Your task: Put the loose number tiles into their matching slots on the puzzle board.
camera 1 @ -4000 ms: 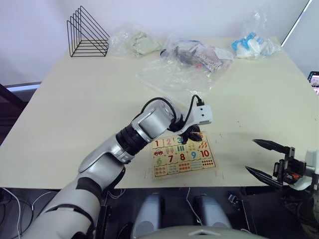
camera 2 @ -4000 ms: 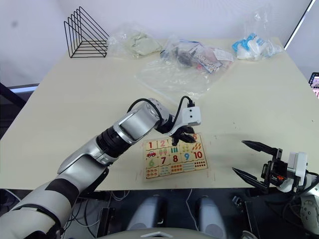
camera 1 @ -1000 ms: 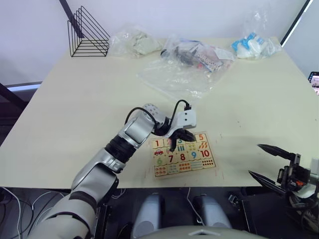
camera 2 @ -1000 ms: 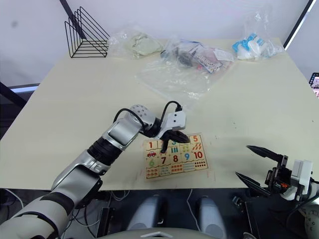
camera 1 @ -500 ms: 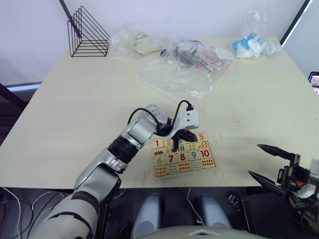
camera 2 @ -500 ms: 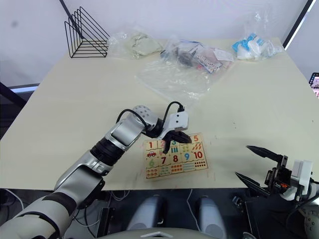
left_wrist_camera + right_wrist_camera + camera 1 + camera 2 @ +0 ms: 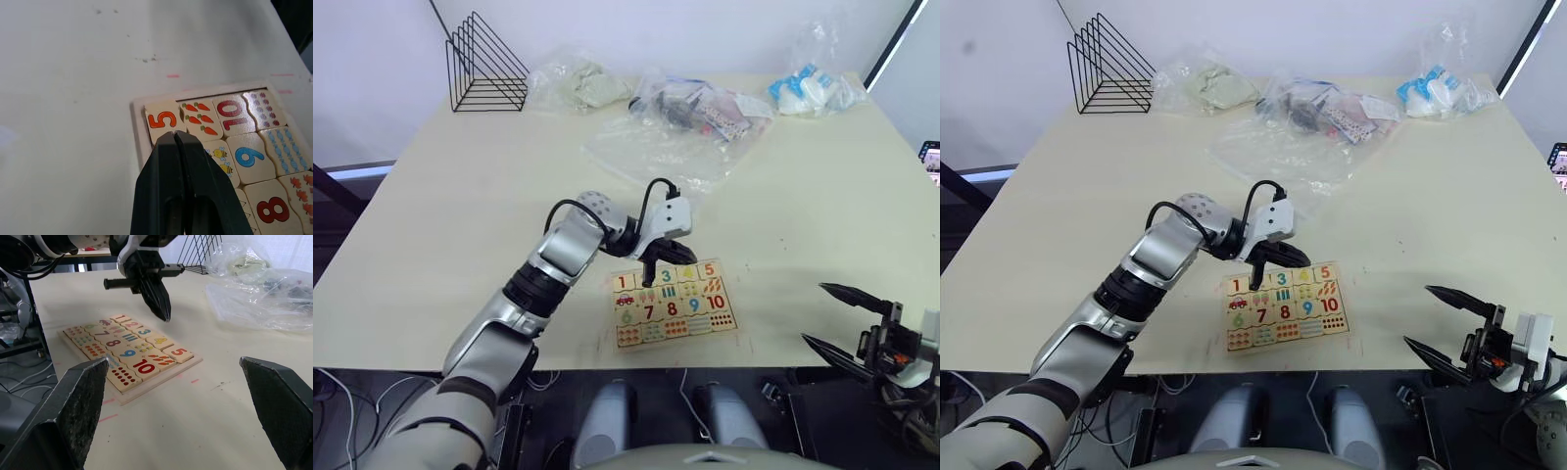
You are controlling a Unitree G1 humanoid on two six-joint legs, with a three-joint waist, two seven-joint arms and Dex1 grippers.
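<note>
Five pale wooden number tiles, digits 1 to 5 [image 7: 667, 277], all appear seated in the far row of slots [image 7: 146, 335] on the flat light-wood puzzle board with its raised rim [image 7: 674, 303]; the 2 is partly hidden by the hand, so I cannot confirm it sits flush. No tile lies loose on the cream table [image 7: 489, 196], so the job looks finished or very nearly so.

That board rests near the table's front edge, a little to the robot's right of centre. Its long axis runs left to right, slightly skewed, with the right end turned a touch farther from the robot; digits read upright from the robot's side, 1 at the left and 5 [image 7: 162, 120] at the right.

Just above the far row the left hand [image 7: 652, 279] hangs with its black fingers pressed together, empty, tips slanting to the right near the 4, moving up and away to the left. Well apart, off the table's front right, the right hand [image 7: 832, 312] hovers with fingers spread wide, holding nothing, seemingly parked out of the way.

Farther back lie crumpled clear plastic bags [image 7: 656, 137] and a black wire rack [image 7: 484, 64].
</note>
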